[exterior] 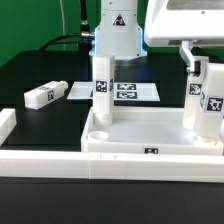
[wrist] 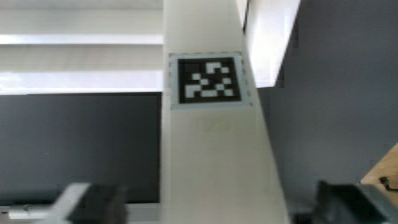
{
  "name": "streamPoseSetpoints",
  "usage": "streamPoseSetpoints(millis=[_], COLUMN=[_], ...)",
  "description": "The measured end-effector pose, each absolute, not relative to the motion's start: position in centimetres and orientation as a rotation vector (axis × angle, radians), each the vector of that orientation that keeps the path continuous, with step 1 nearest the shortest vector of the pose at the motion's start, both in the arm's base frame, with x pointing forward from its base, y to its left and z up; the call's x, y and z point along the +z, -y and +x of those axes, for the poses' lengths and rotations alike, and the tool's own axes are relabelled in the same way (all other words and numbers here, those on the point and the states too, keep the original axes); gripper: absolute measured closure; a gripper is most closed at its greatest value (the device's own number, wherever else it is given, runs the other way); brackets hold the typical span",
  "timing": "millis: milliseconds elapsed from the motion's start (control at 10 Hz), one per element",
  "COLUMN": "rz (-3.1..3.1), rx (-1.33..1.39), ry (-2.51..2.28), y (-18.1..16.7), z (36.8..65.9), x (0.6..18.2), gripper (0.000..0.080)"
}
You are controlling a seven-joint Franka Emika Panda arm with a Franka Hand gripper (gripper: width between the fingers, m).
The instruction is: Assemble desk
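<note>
Well, tabletop (exterior: 120, 152): white tray, lying flat on the black surface (exterior: 40, 70), low and central in the exterior view, open side up.
Standing leg (exterior: 101, 85): upright at the tabletop's rear corner on the exterior view's left, with a black-and-white tag on its face. Up close in the wrist view one of the right-hand legs fills the middle.
Pincer (wrist: 217, 205): apart, with its fingers (wrist: 89, 205) either side of one of the right-hand legs and a gap showing on both sides. Nothing is clamped.
Arm (exterior: 118, 35): white, hanging over the tabletop's end on the exterior view's right, by the right-hand legs' tops.
Right-hand legs (exterior: 205, 105): two tagged blocks, upright and close together at the tabletop's end on the exterior view's right. How they are seated, I cannot tell.
Loose leg (exterior: 45, 95): lying on its side on the surface, well apart from the tabletop, toward the exterior view's left.
Marker board (exterior: 125, 91): flat on the surface behind the tabletop.
Border bars (exterior: 40, 160): long and white, running along the front and the exterior view's left edge.
</note>
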State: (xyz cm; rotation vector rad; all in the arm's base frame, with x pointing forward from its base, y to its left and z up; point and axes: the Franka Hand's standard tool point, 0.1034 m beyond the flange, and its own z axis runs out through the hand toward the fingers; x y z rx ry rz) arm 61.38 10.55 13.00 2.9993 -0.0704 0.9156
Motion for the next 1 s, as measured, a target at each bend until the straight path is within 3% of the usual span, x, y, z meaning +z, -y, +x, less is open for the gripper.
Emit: streamPoseSetpoints(millis=[200, 800, 1000], rz=[3.003, 3.035, 3.051], rx=[0.906, 0.855, 0.806], ry=[0.073, 0.074, 0.074], y=[-10.5, -9.4, -9.5], z=[61.4, 61.9, 61.8], x=[13.1, 16.2, 15.9], gripper=[0.0160, 0.0150, 0.0150])
